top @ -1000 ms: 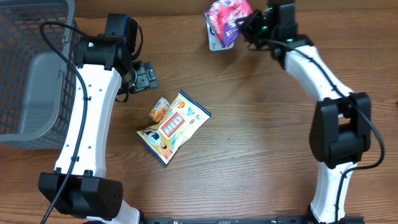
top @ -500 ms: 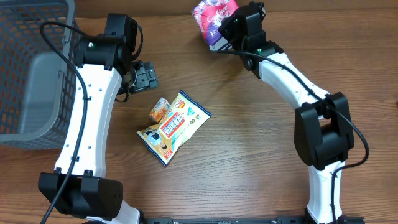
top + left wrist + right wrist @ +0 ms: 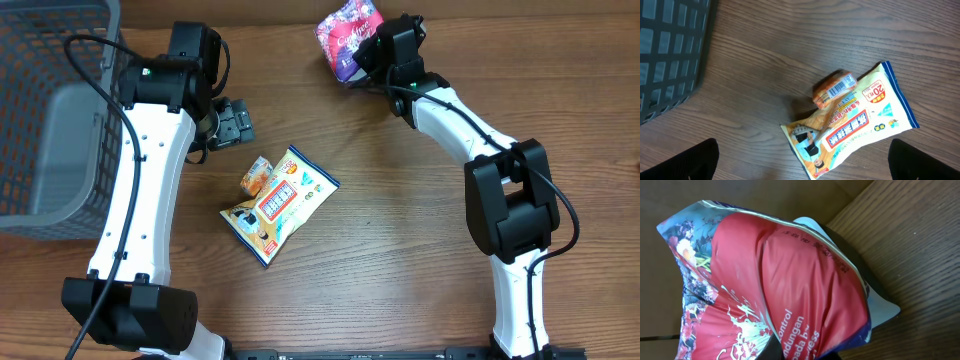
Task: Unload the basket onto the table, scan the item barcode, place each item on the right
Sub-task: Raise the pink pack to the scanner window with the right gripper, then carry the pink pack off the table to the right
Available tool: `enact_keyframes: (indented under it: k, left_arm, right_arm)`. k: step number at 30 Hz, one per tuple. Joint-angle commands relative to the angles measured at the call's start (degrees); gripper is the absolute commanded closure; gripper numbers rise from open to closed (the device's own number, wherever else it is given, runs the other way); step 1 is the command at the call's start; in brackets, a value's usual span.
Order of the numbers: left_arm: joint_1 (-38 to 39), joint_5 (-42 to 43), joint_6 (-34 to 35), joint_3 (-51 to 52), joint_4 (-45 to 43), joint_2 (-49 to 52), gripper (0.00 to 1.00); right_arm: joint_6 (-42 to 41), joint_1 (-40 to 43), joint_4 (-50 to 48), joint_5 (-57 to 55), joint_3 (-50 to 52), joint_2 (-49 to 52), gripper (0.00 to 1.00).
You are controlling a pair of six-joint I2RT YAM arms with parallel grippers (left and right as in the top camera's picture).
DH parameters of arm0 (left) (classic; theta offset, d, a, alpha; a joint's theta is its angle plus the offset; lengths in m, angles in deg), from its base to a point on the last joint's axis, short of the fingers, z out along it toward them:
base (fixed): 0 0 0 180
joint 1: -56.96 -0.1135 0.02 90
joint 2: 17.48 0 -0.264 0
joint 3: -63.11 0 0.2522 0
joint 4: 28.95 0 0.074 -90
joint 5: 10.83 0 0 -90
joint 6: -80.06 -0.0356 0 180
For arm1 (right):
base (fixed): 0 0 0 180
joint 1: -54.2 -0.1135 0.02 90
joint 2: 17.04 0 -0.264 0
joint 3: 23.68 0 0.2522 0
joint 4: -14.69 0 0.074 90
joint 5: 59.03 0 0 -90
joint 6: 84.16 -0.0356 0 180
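Note:
A red and purple flowered pouch (image 3: 345,38) hangs over the table's far edge, pinched in my right gripper (image 3: 366,50). It fills the right wrist view as the pouch (image 3: 790,280), with that gripper (image 3: 805,355) shut on its lower end. No barcode shows on the pouch. A white and yellow snack bag (image 3: 278,205) lies mid-table, with a small orange pack (image 3: 257,176) against its left edge. The pack (image 3: 835,90) shows a barcode on top. My left gripper (image 3: 232,122) hovers open to the upper left of them; its gripper (image 3: 807,167) holds nothing.
A grey mesh basket (image 3: 45,120) stands at the table's left side, and its wall (image 3: 670,50) fills the upper left of the left wrist view. Bare wood lies around the snack bag.
My right arm has swung to the left, carrying the pouch a little leftward along the far edge and turning it. The left arm and the two snacks have not moved.

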Motion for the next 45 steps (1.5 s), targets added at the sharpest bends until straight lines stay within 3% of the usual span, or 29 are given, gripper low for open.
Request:
enact_keyframes:
  k: [1, 12, 23, 29, 32, 39, 45]
  left_arm:
    - [0.0, 0.0, -0.6, -0.5, 0.0, 0.3, 0.00]
    - [0.0, 0.0, -0.6, -0.5, -0.1, 0.3, 0.00]
    - [0.0, 0.0, -0.6, -0.5, -0.1, 0.3, 0.00]
    - [0.0, 0.0, -0.6, -0.5, 0.0, 0.3, 0.00]
    - [0.0, 0.0, -0.6, -0.5, -0.1, 0.3, 0.00]
    - [0.0, 0.0, -0.6, -0.5, 0.0, 0.3, 0.00]
    - [0.0, 0.0, -0.6, -0.5, 0.0, 0.3, 0.00]
  right_arm:
    - [2.3, 0.9, -0.7, 1.3, -2.4, -1.6, 0.96]
    - [4.7, 10.3, 8.8, 3.3, -6.5, -11.3, 0.96]
    - [4.6, 33.8, 39.4, 2.7, -6.3, -17.0, 0.96]
    - [5.5, 46.6, 52.8, -8.3, -6.3, -15.6, 0.96]
    - [11.6, 51.6, 54.3, -11.0, -6.2, -14.7, 0.96]
    - [13.0, 61.9, 54.0, -13.0, -6.0, -14.3, 0.96]
    - [22.1, 68.9, 50.4, -13.0, -6.0, -12.9, 0.96]
